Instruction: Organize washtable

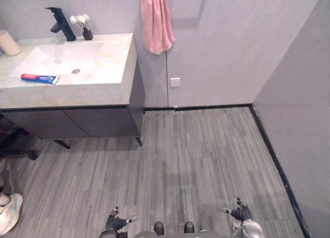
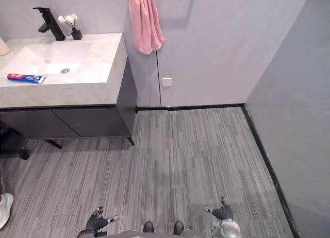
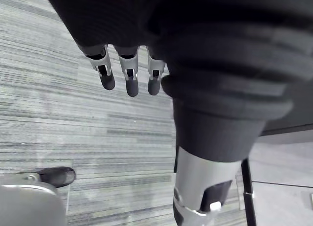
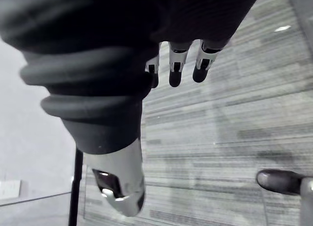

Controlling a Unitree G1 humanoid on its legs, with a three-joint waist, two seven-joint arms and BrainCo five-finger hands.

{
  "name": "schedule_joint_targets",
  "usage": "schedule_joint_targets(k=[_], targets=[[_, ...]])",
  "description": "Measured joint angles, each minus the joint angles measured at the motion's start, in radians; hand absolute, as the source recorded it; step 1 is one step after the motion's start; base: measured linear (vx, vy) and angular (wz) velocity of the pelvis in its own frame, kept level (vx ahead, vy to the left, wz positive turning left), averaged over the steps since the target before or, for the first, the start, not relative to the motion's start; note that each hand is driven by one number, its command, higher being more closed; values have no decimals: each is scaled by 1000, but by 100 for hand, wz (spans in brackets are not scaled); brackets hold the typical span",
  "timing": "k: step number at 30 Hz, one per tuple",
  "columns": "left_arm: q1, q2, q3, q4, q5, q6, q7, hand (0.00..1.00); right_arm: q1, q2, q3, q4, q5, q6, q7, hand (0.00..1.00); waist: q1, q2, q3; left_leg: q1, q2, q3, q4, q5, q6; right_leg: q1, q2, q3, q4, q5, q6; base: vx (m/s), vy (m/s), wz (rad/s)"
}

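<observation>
Bench [image 1: 67, 94] sits upper left, well apart from me | left hand [image 1: 116, 222] and right hand [image 1: 241, 213] hang low over the floor [image 1: 196, 155] — fingers [image 3: 131, 81] straight, nothing held | toothpaste tube [image 1: 39, 79] lies flat near the bench front — light, squashy, slick; I'd pinch across its middle.

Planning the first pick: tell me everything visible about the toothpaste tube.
The toothpaste tube is a soft-looking tube, red at its left end, white midway, blue at its right end. It lies flat on the pale stone-look top of the washtable, at the basin's front left, roughly along the front edge and left of the drain. Nothing else touches it.
</observation>
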Motion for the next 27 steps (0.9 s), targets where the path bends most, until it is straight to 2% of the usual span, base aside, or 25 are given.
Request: schedule_joint_targets(k=[8,12,13,15,19,21,22,23,24,25,26,27], targets=[[1,7,-1,-81,28,-15,0,0,-38,-42,34,-61,-71,-4,12,0,-4,2,16,37,-16,0,6,-2,-3,54,-18,-5,-22,-7,12,134,18,1],[5,7,-1,-111,30,-15,-1,0,-48,-42,39,-63,-80,-4,9,0,-11,3,34,51,-13,8,54,-34,-31,84,-22,-2,-12,-15,24,99,10,-2],[5,6,-1,-117,33,-15,-1,0,-49,-42,38,-63,-80,-4,9,0,-11,4,34,50,-13,11,60,-37,-27,84,-23,-1,-10,-18,29,92,0,-8],[4,5,-2,-148,47,-16,-1,0,-66,-48,30,-64,-80,-2,8,0,-21,18,51,26,-5,23,127,-83,-21,80,-22,6,5,-27,40,83,4,-13],[8,5,1,-176,47,-15,1,0,-95,-64,26,-65,-80,1,1,0,-13,44,66,-21,12,97,251,-156,-10,44,-21,76,50,-48,62,91,39,-58],[6,5,2,-208,47,-16,1,0,-106,-72,23,-65,-80,3,-13,0,1,53,70,-31,16,124,294,-198,8,-11,-23,101,152,-106,82,125,77,-61],[4,5,2,-229,46,-16,1,0,-100,-72,0,-64,-79,7,-14,0,1,54,74,-22,8,125,309,-229,18,-69,-34,102,300,-173,106,99,75,-32],[2,6,2,-231,46,-16,1,0,-97,-72,-5,-64,-78,9,-14,0,-1,52,76,-19,4,124,311,-233,22,-85,-39,99,338,-185,113,162,142,-4],[2,6,-1,-238,46,-18,1,0,-88,-73,-19,-65,-78,12,-16,0,-13,49,83,-1,-9,117,313,-245,37,-146,-60,74,503,-204,133,125,100,25],[2,15,-3,-241,46,-20,1,0,-83,-73,-15,-70,-77,20,-16,0,-28,40,98,24,-22,102,315,-253,51,-225,-88,48,706,-190,130,207,121,35],[-4,23,-5,-241,46,-20,2,0,-79,-72,-14,-76,-77,24,-15,0,-35,38,106,42,-26,87,312,-269,58,-281,-103,30,815,-214,120,177,49,29],[-10,29,-6,-241,46,-20,2,0,-77,-72,-14,-83,-77,26,-15,0,-39,37,112,56,-26,83,307,-280,58,-313,-111,18,860,-237,117,256,44,16]])
